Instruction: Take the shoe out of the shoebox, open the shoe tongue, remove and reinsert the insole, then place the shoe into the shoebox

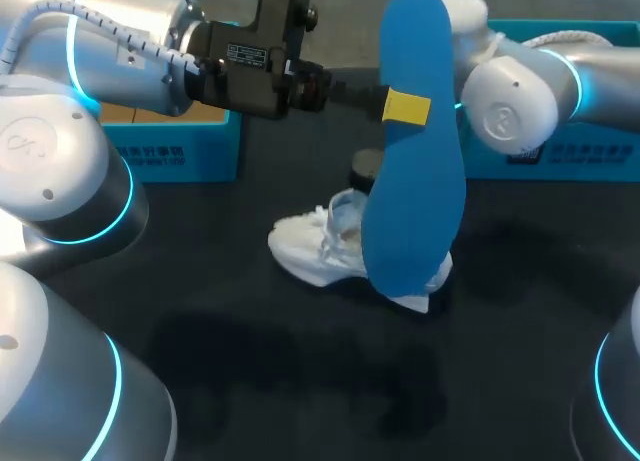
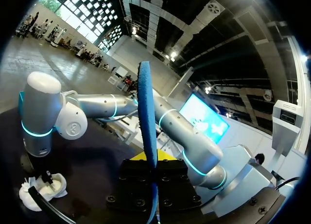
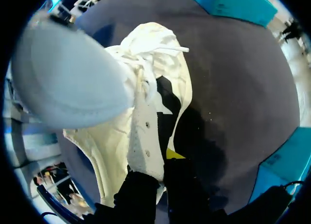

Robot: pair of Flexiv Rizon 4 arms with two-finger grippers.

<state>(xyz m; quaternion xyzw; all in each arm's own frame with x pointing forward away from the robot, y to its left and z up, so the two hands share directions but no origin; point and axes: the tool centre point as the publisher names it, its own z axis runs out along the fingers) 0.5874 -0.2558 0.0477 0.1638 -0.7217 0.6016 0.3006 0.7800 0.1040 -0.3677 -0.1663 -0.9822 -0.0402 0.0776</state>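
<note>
My left gripper [image 1: 398,106] holds a blue insole [image 1: 415,171] upright, high above the table, one yellow fingertip showing on its face. In the left wrist view the insole [image 2: 147,122] stands edge-on between the fingers of the left gripper [image 2: 151,173], which is shut on it. The white shoe [image 1: 325,246] lies on the black table, partly hidden behind the insole. My right arm [image 1: 510,96] comes down behind the insole. In the right wrist view the right gripper [image 3: 163,158] is shut on the laced side flap of the shoe [image 3: 146,136].
A blue shoebox [image 1: 170,156] stands at the back left and another blue box part [image 1: 560,166] at the back right. The black tabletop [image 1: 300,371] lies bare in front of the shoe.
</note>
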